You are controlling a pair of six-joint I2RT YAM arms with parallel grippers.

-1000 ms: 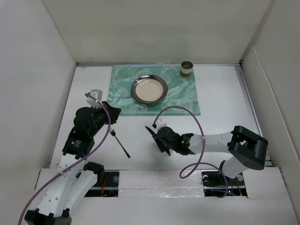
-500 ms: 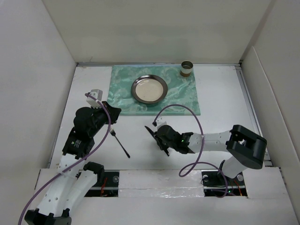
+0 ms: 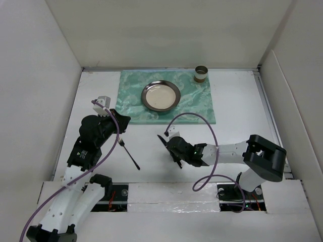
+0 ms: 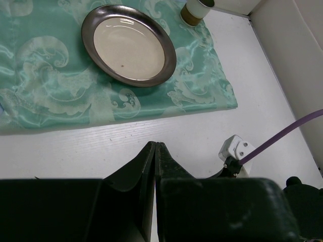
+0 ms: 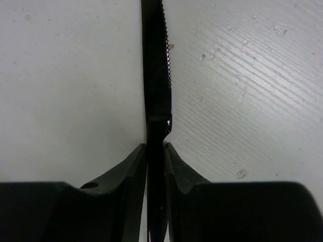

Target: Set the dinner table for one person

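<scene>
- Fork (image 3: 130,154) lies loose on the dinner table (image 3: 237,126) at seven o'clock, with your left gripper (image 4: 155,151) near it clenched on nothing.
- Plate (image 3: 160,96) and cup (image 3: 201,74) sit on the placemat (image 3: 197,108) at twelve o'clock, so that part looks done.
- Your right gripper (image 5: 155,147), at six o'clock, pinches the black knife (image 5: 154,60); knife and fork are not yet beside the plate.

The left arm (image 3: 93,133) and right arm (image 3: 229,151) pair white shells with black joint housings. Purple cables (image 3: 209,132) loop off both wrists; a white box (image 3: 102,101) caps the left at twelve o'clock.
</scene>
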